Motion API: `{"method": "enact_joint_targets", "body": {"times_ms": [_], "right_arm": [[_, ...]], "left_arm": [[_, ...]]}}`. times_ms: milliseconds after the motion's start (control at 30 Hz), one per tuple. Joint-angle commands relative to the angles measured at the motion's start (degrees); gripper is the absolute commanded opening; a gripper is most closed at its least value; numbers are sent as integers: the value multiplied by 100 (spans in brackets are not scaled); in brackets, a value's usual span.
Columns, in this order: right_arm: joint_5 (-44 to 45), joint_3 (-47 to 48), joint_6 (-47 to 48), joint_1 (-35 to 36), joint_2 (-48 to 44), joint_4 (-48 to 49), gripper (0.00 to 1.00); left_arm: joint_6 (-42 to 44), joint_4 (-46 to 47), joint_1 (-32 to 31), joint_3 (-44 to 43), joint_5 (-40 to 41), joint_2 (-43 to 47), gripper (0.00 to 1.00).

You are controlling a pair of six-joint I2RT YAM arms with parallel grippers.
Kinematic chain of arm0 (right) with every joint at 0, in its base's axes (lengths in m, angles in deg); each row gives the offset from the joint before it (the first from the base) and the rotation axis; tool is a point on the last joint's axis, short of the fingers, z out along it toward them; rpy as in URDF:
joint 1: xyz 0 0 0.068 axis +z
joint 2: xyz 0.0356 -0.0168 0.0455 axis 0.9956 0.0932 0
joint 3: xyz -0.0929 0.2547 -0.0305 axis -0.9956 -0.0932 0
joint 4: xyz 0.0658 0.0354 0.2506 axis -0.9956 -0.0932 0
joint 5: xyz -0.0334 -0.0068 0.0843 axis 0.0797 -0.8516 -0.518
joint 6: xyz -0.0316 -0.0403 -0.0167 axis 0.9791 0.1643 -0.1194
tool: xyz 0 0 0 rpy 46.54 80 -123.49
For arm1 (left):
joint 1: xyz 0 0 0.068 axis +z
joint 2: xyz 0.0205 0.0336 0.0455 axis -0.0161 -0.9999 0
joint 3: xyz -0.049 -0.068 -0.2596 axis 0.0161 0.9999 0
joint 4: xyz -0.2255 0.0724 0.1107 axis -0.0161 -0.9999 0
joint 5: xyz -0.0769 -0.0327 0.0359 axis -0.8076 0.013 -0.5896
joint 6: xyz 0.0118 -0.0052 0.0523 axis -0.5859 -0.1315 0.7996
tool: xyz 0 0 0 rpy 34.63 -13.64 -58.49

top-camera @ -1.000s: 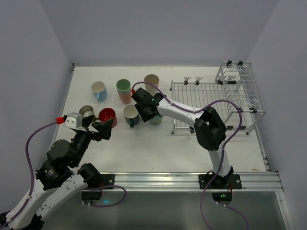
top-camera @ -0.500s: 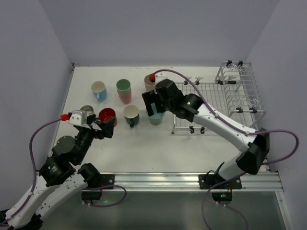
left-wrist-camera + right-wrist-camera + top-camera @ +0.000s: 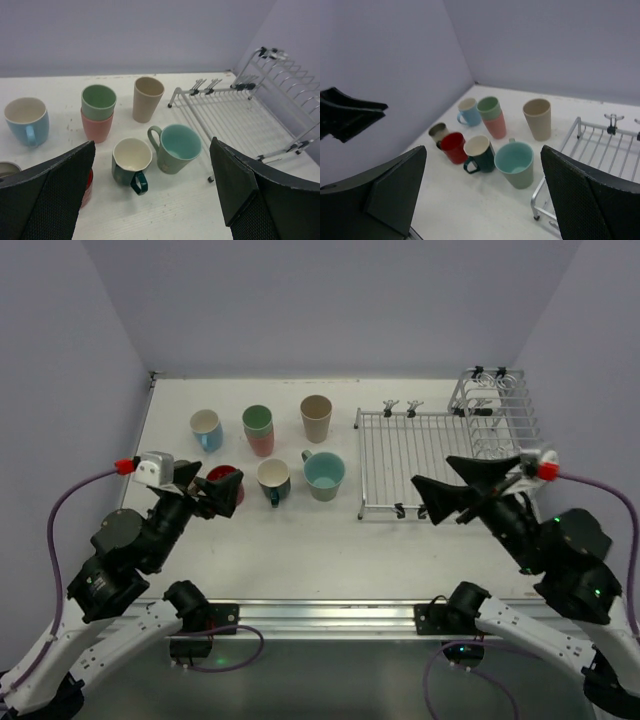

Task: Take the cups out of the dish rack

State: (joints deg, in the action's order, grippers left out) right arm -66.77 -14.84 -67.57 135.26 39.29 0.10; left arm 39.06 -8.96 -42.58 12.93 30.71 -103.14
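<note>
The silver wire dish rack [image 3: 440, 452] at the right holds no cups. The cups stand on the table left of it: a light blue mug [image 3: 205, 428], a sage green tumbler [image 3: 257, 421] stacked in a pink one [image 3: 262, 445], a beige tumbler [image 3: 316, 417], a red mug [image 3: 226, 480], a dark teal mug [image 3: 273, 480] and a sage mug with a light blue inside [image 3: 324, 475]. A grey cup [image 3: 439, 132] stands beside the red mug. My left gripper [image 3: 215, 496] is open and empty above the red mug. My right gripper [image 3: 463, 485] is open and empty over the rack's near edge.
Purple walls close in the table at the back and on both sides. The rack's raised loop section [image 3: 505, 425] stands at the far right. The left arm [image 3: 350, 115] shows at the left edge of the right wrist view.
My right arm has let go of the sage mug, pulled back from the cups to the near right and stands open. The left gripper has risen slightly.
</note>
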Motion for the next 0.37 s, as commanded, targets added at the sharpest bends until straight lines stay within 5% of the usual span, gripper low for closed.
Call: {"method": "enact_joint_targets", "body": {"times_ms": [0,333], "right_arm": [[79,-197,-126,19,-784,367,99],[1055,-715,-284,19,-2026,243,99]], "left_arm": [[80,246,44,-509,-318,-66,100],[19,211,44,-589,-30,180,100]]}}
